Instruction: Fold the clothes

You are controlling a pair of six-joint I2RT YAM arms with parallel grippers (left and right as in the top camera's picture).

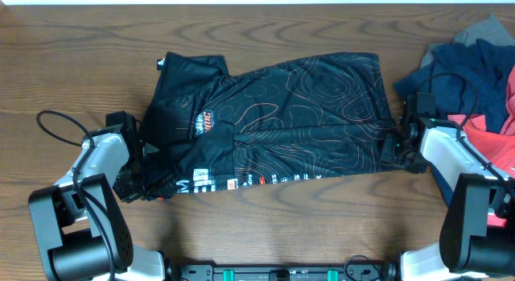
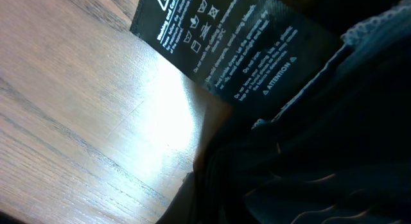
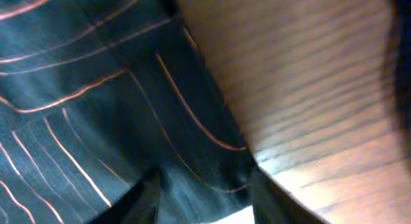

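Observation:
The black jersey (image 1: 290,124) with thin orange contour lines lies spread across the middle of the table, its lower left part folded over with white lettering showing. My left gripper (image 1: 135,172) is at the jersey's lower left corner. In the left wrist view, dark cloth (image 2: 321,153) fills the jaws and a black care label (image 2: 225,44) lies on the wood. My right gripper (image 1: 400,144) is at the jersey's right edge. In the right wrist view its two fingers (image 3: 205,198) stand apart over the hem (image 3: 128,121).
A pile of other clothes, navy (image 1: 463,68), coral-red (image 1: 491,132) and grey (image 1: 487,31), lies at the right edge just behind my right arm. Bare wood table (image 1: 80,64) surrounds the jersey. Black cables loop beside both arms.

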